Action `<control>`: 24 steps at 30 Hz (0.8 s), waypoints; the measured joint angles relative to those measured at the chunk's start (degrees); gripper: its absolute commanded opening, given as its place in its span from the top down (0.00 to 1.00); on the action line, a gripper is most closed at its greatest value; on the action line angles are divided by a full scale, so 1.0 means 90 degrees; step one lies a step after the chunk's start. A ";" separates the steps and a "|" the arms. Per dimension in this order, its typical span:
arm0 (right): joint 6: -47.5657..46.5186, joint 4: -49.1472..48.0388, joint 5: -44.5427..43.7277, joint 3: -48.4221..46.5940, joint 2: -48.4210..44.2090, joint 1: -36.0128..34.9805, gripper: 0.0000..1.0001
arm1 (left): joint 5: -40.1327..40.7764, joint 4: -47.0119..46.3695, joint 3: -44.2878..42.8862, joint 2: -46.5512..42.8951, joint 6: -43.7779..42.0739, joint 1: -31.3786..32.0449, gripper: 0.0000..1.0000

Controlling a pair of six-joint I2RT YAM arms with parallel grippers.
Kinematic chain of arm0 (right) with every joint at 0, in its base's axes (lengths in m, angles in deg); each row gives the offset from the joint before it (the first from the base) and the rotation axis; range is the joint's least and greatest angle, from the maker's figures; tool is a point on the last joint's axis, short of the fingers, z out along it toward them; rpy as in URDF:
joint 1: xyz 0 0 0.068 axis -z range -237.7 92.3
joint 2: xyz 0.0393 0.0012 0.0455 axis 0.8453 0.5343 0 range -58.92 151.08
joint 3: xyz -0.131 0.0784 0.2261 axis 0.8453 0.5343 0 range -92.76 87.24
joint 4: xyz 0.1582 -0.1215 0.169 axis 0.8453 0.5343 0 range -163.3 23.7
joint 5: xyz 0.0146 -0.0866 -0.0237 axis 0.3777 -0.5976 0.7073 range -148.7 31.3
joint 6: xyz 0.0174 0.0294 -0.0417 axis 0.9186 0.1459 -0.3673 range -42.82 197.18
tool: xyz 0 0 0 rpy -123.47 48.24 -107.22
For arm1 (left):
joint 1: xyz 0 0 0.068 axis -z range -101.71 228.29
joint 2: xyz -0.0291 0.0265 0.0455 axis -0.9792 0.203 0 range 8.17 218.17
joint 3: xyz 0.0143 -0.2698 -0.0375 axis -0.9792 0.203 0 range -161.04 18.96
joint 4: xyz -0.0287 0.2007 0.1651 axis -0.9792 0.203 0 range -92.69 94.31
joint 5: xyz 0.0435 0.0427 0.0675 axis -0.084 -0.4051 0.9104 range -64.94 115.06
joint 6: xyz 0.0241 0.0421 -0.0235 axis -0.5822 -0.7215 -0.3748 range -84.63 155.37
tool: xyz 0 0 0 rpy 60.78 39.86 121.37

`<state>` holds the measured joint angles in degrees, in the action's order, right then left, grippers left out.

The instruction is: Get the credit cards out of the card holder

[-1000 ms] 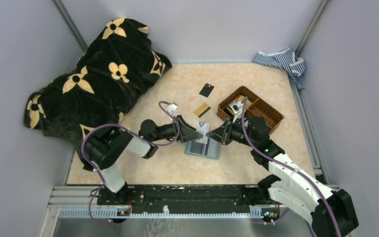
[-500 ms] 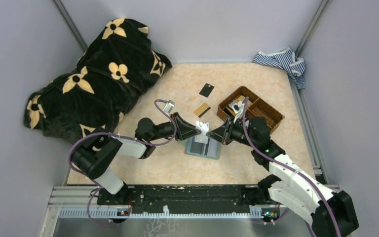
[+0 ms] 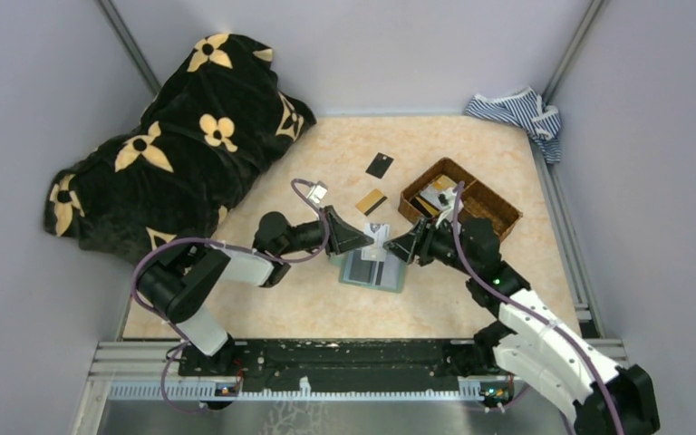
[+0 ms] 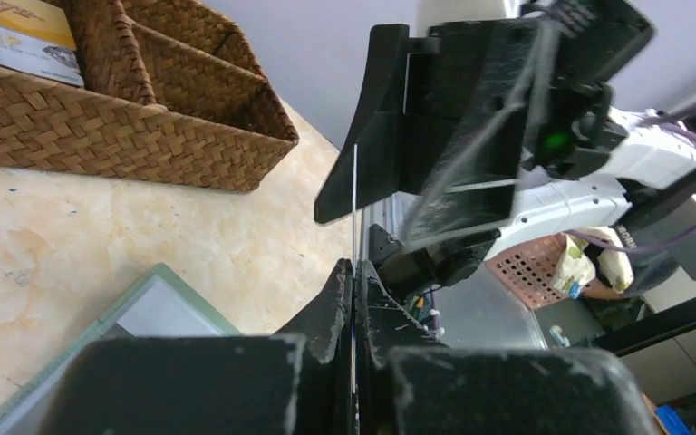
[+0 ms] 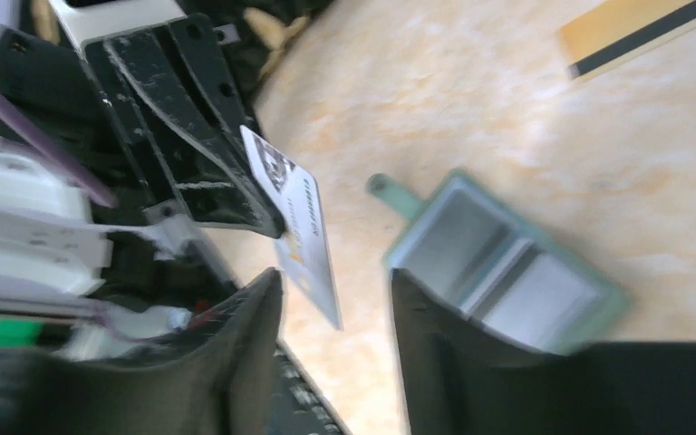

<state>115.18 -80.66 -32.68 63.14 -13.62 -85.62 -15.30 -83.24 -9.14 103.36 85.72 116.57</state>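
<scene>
Marbled tabletop (image 3: 308,299), green card holder (image 3: 373,272) open, pale credit card (image 3: 379,237)

Woven wicker basket (image 4: 100,127), glossy card (image 5: 304,240) — plastic

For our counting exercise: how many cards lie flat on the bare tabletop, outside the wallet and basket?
2: a black card near the back, and a gold card with a dark stripe, left of the basket. Others may hide under the arms.
</scene>
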 measured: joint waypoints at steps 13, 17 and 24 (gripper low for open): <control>-0.0313 0.2710 -0.4080 -0.0636 -0.2652 0.0000 0.25 | 0.0299 0.4585 -0.3611 0.0653 -0.1542 0.0512 1.00; -0.0155 0.3512 -0.5112 -0.0668 -0.2922 0.0005 0.27 | 0.0505 0.6334 -0.5391 0.1467 -0.2331 0.0707 1.00; 0.0080 0.4556 -0.6305 -0.0758 -0.3106 0.0010 0.71 | 0.0850 0.9097 -0.8097 0.3157 -0.3750 0.0903 1.00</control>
<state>115.90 -39.65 -89.42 56.32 -41.58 -85.54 -7.65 -1.37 -82.01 131.78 51.97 124.70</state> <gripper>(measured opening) 0.546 0.006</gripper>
